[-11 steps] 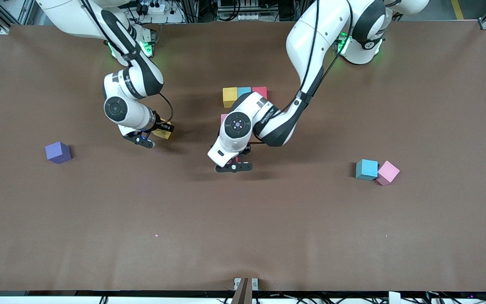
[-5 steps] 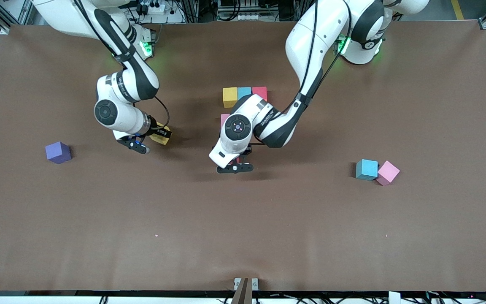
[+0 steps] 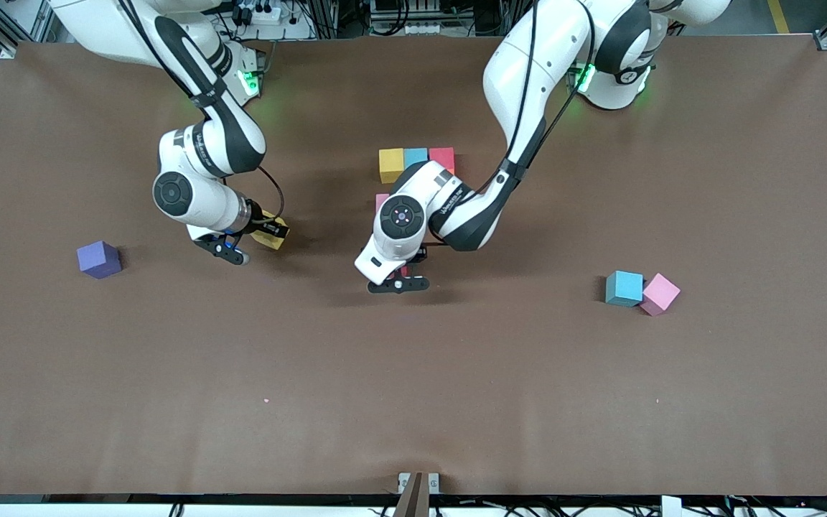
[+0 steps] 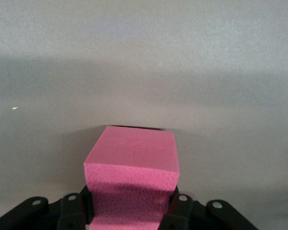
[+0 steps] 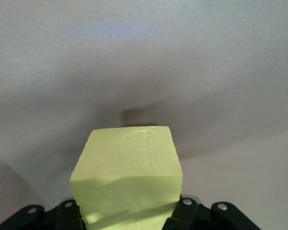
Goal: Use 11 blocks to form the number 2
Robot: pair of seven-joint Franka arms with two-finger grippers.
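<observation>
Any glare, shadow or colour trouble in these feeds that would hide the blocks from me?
Front view: even light, no glare; soft arm shadows on the table; the left arm covers part of the block group. Left wrist view: the pink block in the left gripper is sharp, its lower face shaded. Right wrist view: the yellow block in the right gripper looks pale greenish, washed out, with a shadow under it.

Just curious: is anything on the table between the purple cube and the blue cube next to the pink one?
Only the two grippers, each holding a block just above the table, are between the purple cube and blue cube, front view.
</observation>
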